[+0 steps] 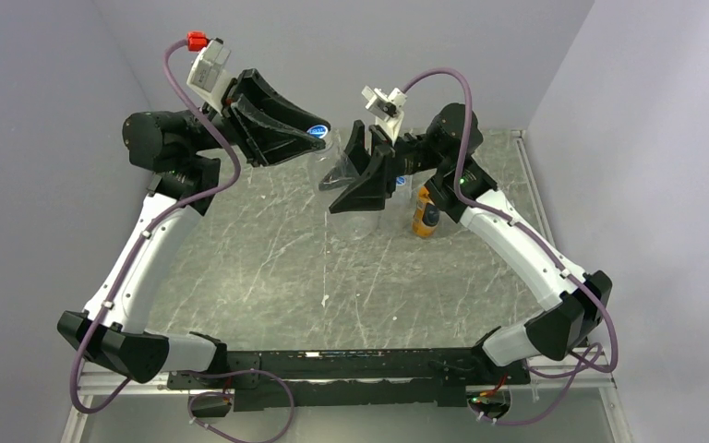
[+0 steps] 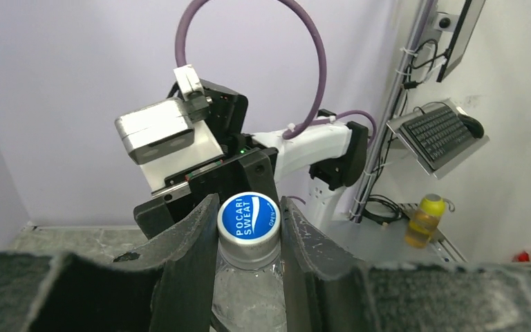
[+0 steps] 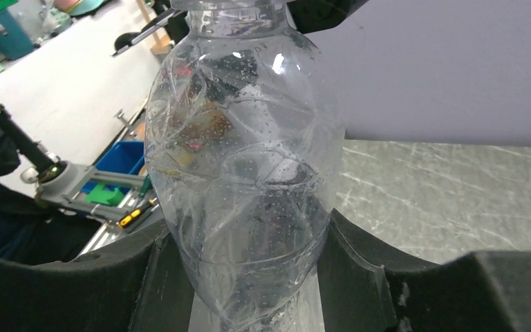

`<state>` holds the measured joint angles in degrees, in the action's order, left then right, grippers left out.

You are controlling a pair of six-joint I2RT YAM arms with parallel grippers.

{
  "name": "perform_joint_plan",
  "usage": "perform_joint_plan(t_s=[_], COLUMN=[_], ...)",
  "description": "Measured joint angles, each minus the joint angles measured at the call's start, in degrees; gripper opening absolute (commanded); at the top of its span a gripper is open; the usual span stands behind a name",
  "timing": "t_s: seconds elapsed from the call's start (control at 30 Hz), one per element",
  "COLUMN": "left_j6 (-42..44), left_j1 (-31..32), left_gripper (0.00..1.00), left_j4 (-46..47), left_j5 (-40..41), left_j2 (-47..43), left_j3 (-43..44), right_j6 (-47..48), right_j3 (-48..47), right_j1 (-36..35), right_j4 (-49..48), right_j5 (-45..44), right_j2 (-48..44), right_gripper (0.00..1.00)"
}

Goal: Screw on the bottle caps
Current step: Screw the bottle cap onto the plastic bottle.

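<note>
Grey marbled table [image 1: 268, 258] enclosed by pale lavender walls [image 1: 46, 74], seen from above with both arm bases at the near edge. Toward the far middle of the table I have the two arms meeting on a single clear bottle [image 3: 242, 173], which is held roughly upright between them. Its base is well clear of the surface.

Left gripper [image 2: 249, 232]: pinching the blue cap [image 2: 249, 217], with one dark finger [image 2: 187, 242] pressed against each side of its rim. The cap's round face carries white lettering and is turned up toward the wrist camera. The cap sits on the neck of the clear bottle, with a grey ring just beneath it. I cannot tell how far it is threaded on.

Right gripper [image 3: 245, 290]: clamped on the body of the same bottle where it narrows, its black fingers [image 3: 359, 270] touching the clear wall on both sides. Fine droplets cling inside the bottle, and its wall is creased.

Orange bottle [image 1: 424, 214]: upright on the table just beside the right forearm, with a dark band around its middle, touched by neither gripper.

Beyond the table, the left wrist view shows a keyboard [image 2: 442, 135] on a tilted stand.
</note>
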<state>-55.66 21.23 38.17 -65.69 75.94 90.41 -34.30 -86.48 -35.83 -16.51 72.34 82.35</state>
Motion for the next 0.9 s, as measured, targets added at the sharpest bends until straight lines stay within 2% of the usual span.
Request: perform_joint_plan(t_s=[0.07, 0.1, 0.17, 0.2, 0.27, 0.37, 0.53, 0.73, 0.9], left_j6=[-0.5, 0.0, 3.2, 5.8, 11.8, 19.7, 27.6, 30.8, 31.0], left_j1=[0.0, 0.0, -0.2, -0.2, -0.3, -0.3, -0.3, -0.4, -0.4], left_gripper=[0.56, 0.72, 0.95, 0.99, 0.99, 0.95, 0.90, 0.80, 0.75], left_j4=[0.7, -0.1, -4.5, -8.2, -17.1, -28.3, -40.4, -48.8, -53.9], left_j5=[-1.1, -1.4, -2.6, -2.7, -0.9, 6.1, 22.3, 35.6, 42.4], left_j2=[0.0, -0.1, -0.7, -1.4, -3.1, -5.2, -5.9, -1.8, 2.2], left_j3=[0.0, 0.0, 0.1, 0.1, 0.4, 1.6, 7.1, 14.1, 15.6], right_j6=[-0.4, 0.1, 3.0, 5.0, 9.3, 15.2, 21.7, 25.3, 26.1], right_j3=[0.0, 0.0, -0.6, -1.3, -2.8, -3.8, -5.0, -8.3, -11.0], right_j1=[0.0, 0.0, 0.0, 0.3, 0.9, 0.3, -3.4, -9.9, -11.3], right_j4=[-0.2, 0.7, 4.3, 6.7, 12.2, 19.6, 28.0, 34.1, 36.5], right_j5=[1.2, 1.3, -0.1, -1.9, -6.5, -14.7, -34.3, -56.4, -66.5], right_j2=[0.1, 0.1, 0.0, 0.0, -0.2, -1.4, -2.6, 0.1, 2.9], right_gripper=[0.05, 0.05, 0.07, 0.07, 0.08, 0.09, 0.08, 0.07, 0.07])
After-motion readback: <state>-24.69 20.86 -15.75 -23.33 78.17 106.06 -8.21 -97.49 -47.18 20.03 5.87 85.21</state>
